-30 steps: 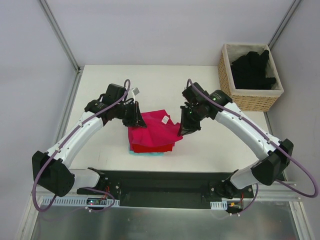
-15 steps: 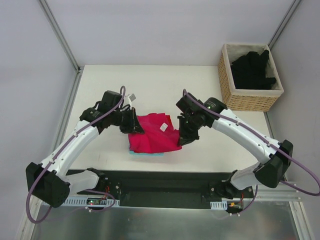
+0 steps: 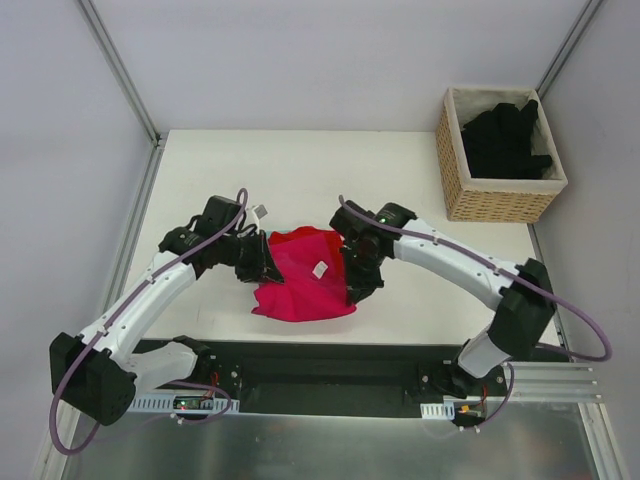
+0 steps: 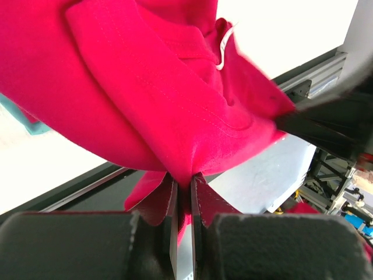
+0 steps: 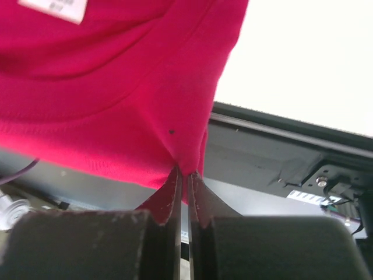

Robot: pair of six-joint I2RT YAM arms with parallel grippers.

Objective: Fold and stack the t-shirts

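Note:
A magenta-pink t-shirt [image 3: 303,275] with a small white label [image 3: 320,269] hangs bunched between my two grippers near the table's front edge. My left gripper [image 3: 262,262] is shut on its left edge; in the left wrist view the cloth [image 4: 169,111] is pinched between the jaws [image 4: 184,189]. My right gripper [image 3: 352,275] is shut on its right edge; in the right wrist view the cloth [image 5: 116,93] is pinched at the jaws [image 5: 185,175]. A teal scrap [image 4: 26,119] shows under the shirt. Black t-shirts [image 3: 503,137] lie in the basket. The brighter red shirt is partly hidden.
A wicker basket [image 3: 497,200] stands at the table's back right corner. The black mounting rail [image 3: 320,365] with the arm bases runs along the near edge. A small white tag [image 3: 262,212] sits on the left gripper.
Both grippers have moved toward the near edge, carrying the pink shirt. The shirt is now more bunched and covers the front of the stack that showed beneath it.

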